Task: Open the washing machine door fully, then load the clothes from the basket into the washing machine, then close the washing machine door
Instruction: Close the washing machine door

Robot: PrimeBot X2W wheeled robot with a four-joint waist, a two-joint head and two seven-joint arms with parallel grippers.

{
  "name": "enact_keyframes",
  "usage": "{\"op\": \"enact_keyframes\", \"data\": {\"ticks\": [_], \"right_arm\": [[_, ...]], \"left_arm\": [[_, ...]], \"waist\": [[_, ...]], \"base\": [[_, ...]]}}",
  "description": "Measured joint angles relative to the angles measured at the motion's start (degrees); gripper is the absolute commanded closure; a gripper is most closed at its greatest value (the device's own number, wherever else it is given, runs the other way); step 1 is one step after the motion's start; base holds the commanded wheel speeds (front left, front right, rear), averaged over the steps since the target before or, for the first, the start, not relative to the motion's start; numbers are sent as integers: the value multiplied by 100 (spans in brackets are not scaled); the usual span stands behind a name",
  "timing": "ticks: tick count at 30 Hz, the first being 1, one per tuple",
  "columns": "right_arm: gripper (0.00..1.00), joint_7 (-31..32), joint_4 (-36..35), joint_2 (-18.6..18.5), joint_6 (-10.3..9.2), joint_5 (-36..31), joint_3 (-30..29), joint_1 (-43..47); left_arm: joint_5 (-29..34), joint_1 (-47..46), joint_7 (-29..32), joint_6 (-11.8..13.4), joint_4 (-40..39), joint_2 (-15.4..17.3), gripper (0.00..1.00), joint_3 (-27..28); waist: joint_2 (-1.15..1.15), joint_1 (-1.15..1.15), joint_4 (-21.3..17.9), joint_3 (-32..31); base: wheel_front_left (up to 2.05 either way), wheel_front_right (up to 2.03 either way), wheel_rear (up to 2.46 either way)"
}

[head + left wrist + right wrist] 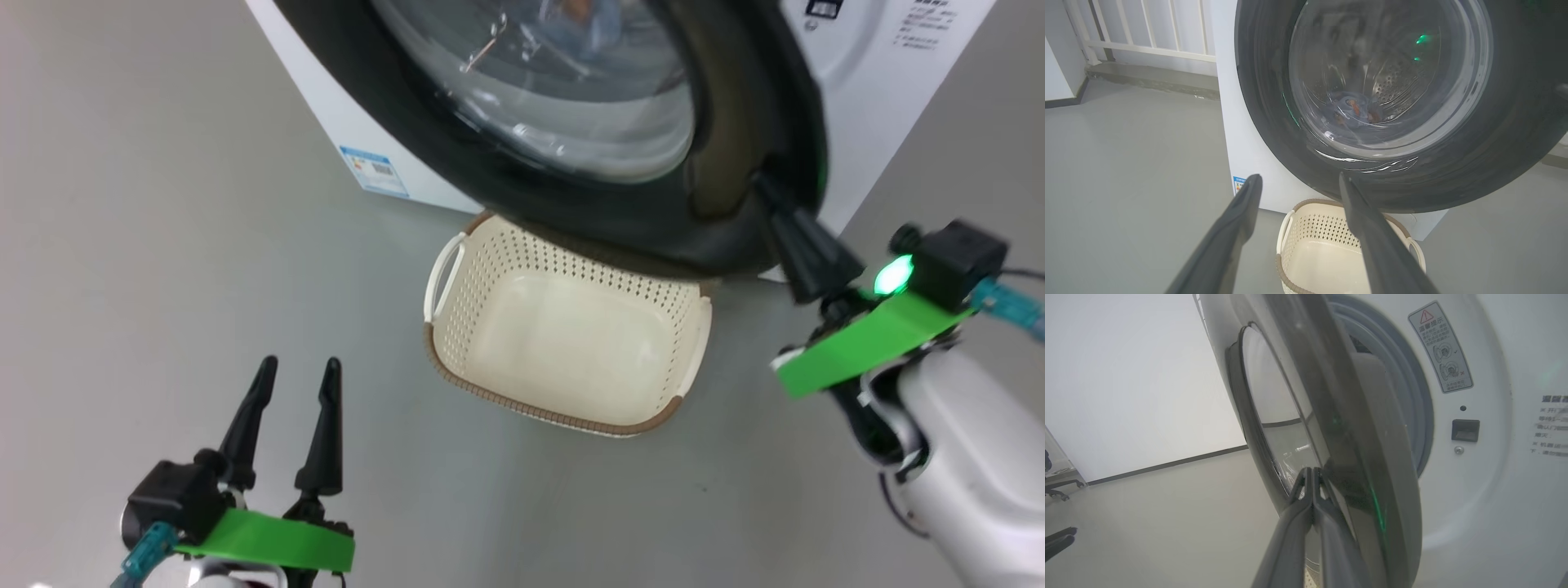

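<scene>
1. The washing machine door (pixel 571 208) fills the 12 o'clock part of the head view. It stands ajar from the washing machine (pixel 1494 490); the right wrist view shows a gap between its rim and the grey gasket (pixel 1421 416).
2. The right gripper (pixel 767 192) comes in from 3 o'clock of the head view. Its fingers are pressed together on nothing, and the tips lie against the door's free edge at about 4 o'clock on the round rim.
3. The left gripper (pixel 300 363) sits at 7 o'clock, spread wide and empty, well apart from door and basket.
4. The basket (pixel 571 273) stands on the floor at 6 o'clock below the door, with nothing in it. In the left wrist view the clothes (pixel 1353 108) show through the glass, low in the drum.
5. The door is likely rigid, fairly heavy and hinged, so it will swing on an arc rather than slide. Its glossy black rim looks slippery, so closed fingertips could skid off it.
6. The best contact is probably the flat rim near the free edge, opposite the hinge, not the bulging glass. The catch must meet the latch slot (pixel 1465 430), which will probably need a firm last push.
7. The fabric is soft and light. Whether any of it lies across the gasket cannot be told.
</scene>
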Motion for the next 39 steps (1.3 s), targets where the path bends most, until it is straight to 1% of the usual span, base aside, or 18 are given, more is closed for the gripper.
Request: {"op": "enact_keyframes", "data": {"ticks": [13, 17, 22, 24, 27, 36, 37, 39], "right_arm": [[100, -1, 290, -436, 0, 122, -653, -995], [100, -1, 407, -490, 0, 146, -872, -1245], [100, -2, 521, -514, 11, 146, -1067, -1490], [100, -4, 520, -472, 49, 145, -1106, -1516], [100, -22, 522, -421, 51, 142, -1128, -1547], [100, -20, 513, -344, 38, 108, -1082, -1512], [98, -20, 497, -331, 30, 108, -1078, -1454], [66, -20, 466, -290, 12, 108, -1046, -1307]], "left_arm": [[-7, -504, -15, 0, -51, -178, 0, -299], [-11, -616, -15, 0, -58, -212, 0, -368], [-15, -711, -15, 0, -66, -236, 0, -422], [-21, -719, -15, 0, -67, -244, 0, -425], [-68, -782, -15, 0, -69, -250, 0, -442], [-70, -808, -15, 0, 13, -256, 0, -402], [-69, -807, -15, 0, 37, -256, 0, -386], [-67, -804, -15, 0, 77, -256, 0, -347]], "waist": [[0, 0, 276, 585], [0, 0, 384, 747], [0, 0, 503, 908], [0, -1, 533, 959], [0, -1, 559, 1020], [0, 0, 456, 907], [0, -1, 436, 876], [0, -1, 388, 811]], "base": [[0, 0, 0], [0, 0, 0], [0, 0, 0], [0, 0, 0], [0, 0, 0], [0, 0, 0], [0, 0, 0], [0, 0, 0]]}}
